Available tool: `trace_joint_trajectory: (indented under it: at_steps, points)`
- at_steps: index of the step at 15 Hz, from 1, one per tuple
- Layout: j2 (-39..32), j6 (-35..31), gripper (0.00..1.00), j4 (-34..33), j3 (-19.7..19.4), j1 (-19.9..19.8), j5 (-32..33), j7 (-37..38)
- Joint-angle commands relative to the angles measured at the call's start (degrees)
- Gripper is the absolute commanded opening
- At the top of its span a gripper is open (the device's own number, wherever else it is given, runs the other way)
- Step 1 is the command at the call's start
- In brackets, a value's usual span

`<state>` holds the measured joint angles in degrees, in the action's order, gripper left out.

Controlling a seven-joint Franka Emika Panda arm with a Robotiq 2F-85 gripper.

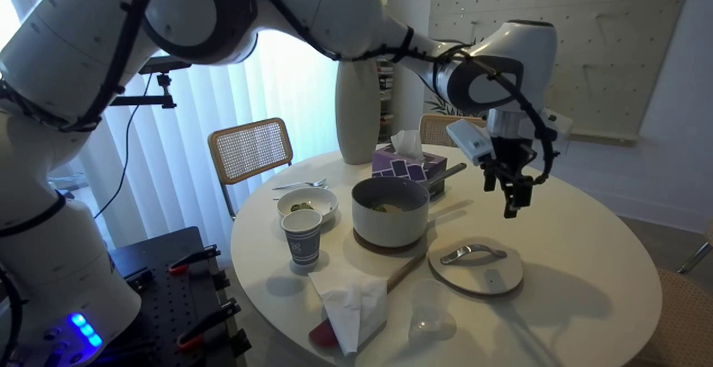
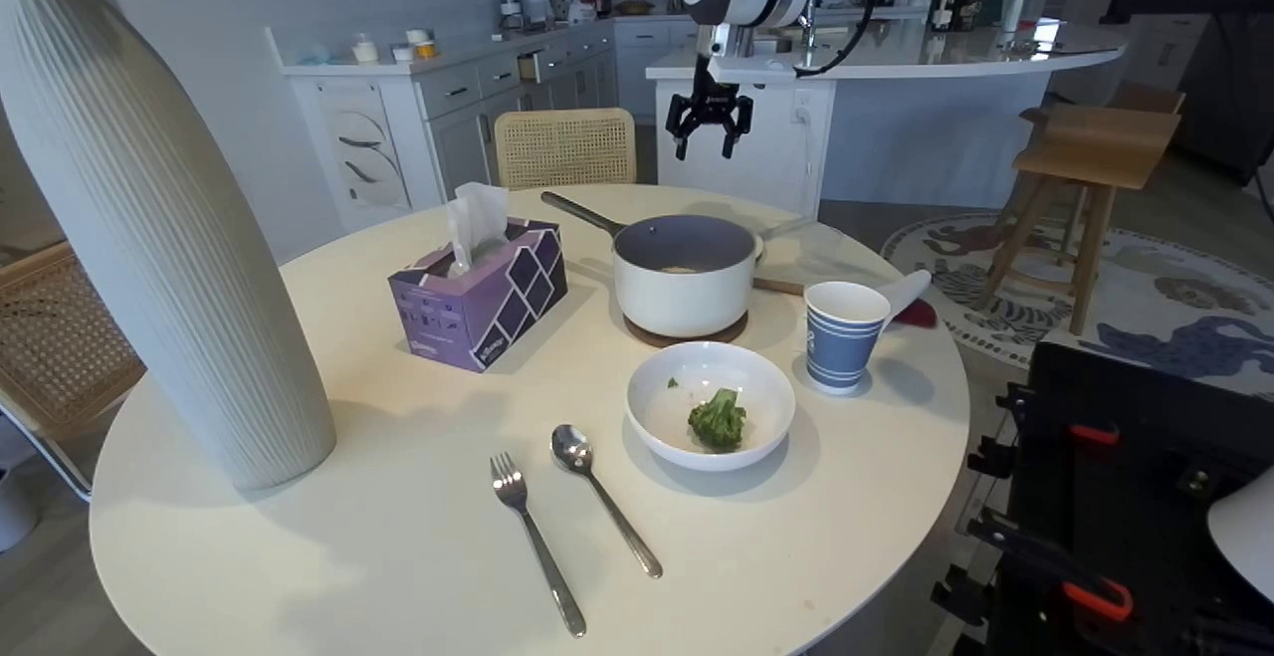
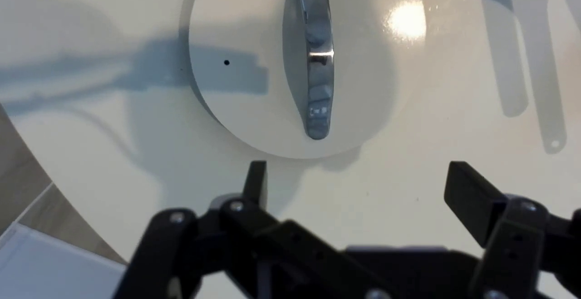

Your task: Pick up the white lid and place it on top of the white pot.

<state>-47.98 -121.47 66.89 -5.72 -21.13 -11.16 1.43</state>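
The lid (image 1: 473,272) is lying near the pot (image 1: 390,223), the bowl (image 2: 659,412) is sitting on the pot's opposite side, and the gripper (image 3: 356,181), fingers (image 3: 474,199) standing wide apart, is hanging in the air, lid side of the pot!

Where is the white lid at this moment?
In an exterior view, the white lid lies on the round table, right of the white saucepan, lower than the gripper.

home dining area: round table (image 2: 398,546), cane chairs (image 2: 564,148), kitchen cabinets (image 2: 460,150), wooden stool (image 2: 1105,145), patterned rug (image 2: 1194,288)
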Motion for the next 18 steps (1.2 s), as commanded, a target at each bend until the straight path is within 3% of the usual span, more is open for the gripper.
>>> trace_joint_trajectory:
  at_steps: [1,10,18]
  points:
    - [-5.7,5.7,1.00,-8.8,1.3,-0.6,-0.4,-1.2]
    - [-13.4,14.5,1.00,-17.1,1.4,-0.3,1.1,-0.7]
    - [-15.9,17.0,1.00,-18.0,0.5,0.1,3.4,-0.2]
